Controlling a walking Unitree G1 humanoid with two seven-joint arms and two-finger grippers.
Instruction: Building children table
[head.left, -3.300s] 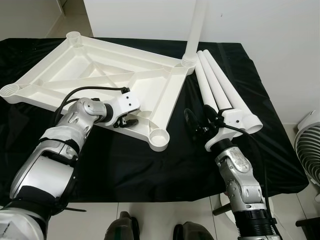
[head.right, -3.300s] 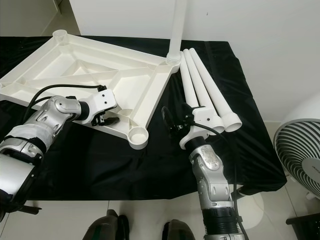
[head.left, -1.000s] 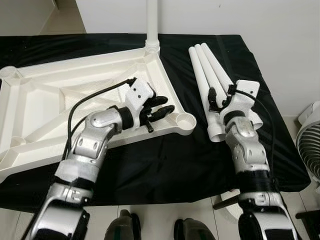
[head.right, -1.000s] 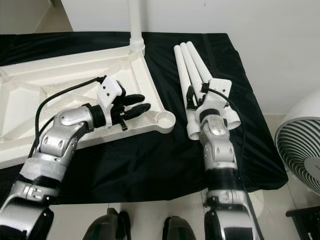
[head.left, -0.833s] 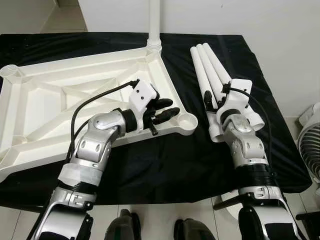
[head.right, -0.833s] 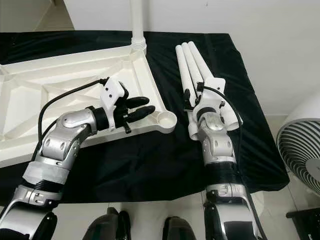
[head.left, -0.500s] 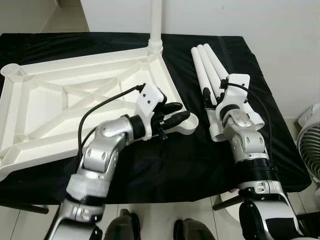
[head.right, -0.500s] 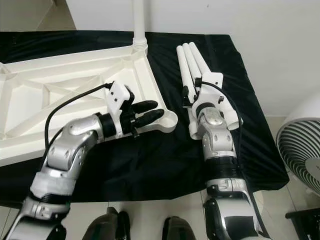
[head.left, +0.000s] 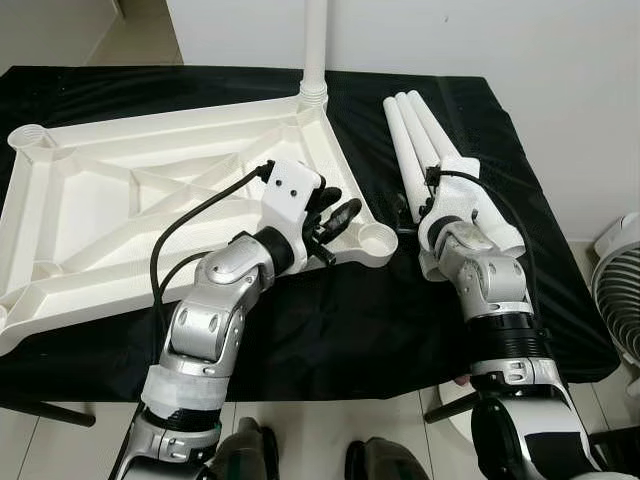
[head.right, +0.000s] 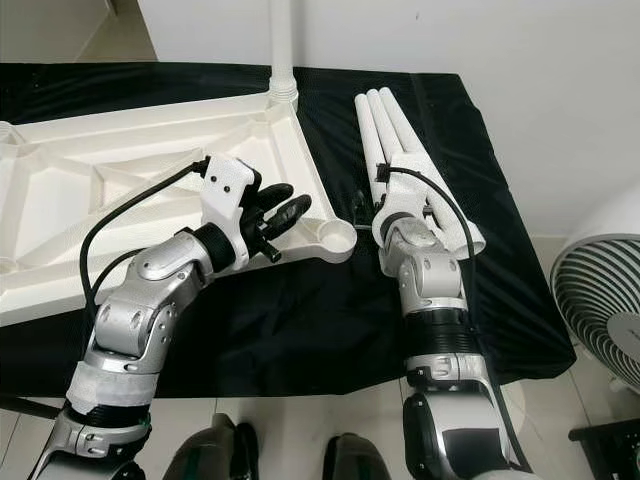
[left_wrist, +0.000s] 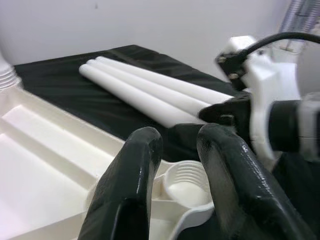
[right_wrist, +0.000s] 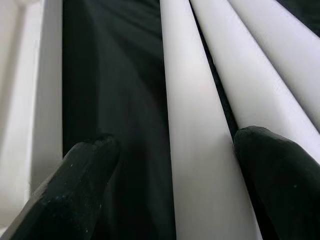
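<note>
— How is the table looking?
— The white ribbed plastic tabletop (head.left: 150, 215) is lying underside-up, one leg (head.left: 316, 40) standing at its 12 o'clock corner. My left gripper (head.left: 335, 215) is hovering open above it.
— And the rest?
— My right gripper (right_wrist: 170, 170) is straddling, spread, one of three white tubular legs (head.left: 420, 135) at 3 o'clock, on black cloth (head.left: 340, 330).

A black cloth (head.left: 330, 330) covers the counter, a white fan (head.right: 598, 320) stands on the tiled floor (head.left: 60, 440) beside it, before a white wall (head.left: 520, 50).
</note>
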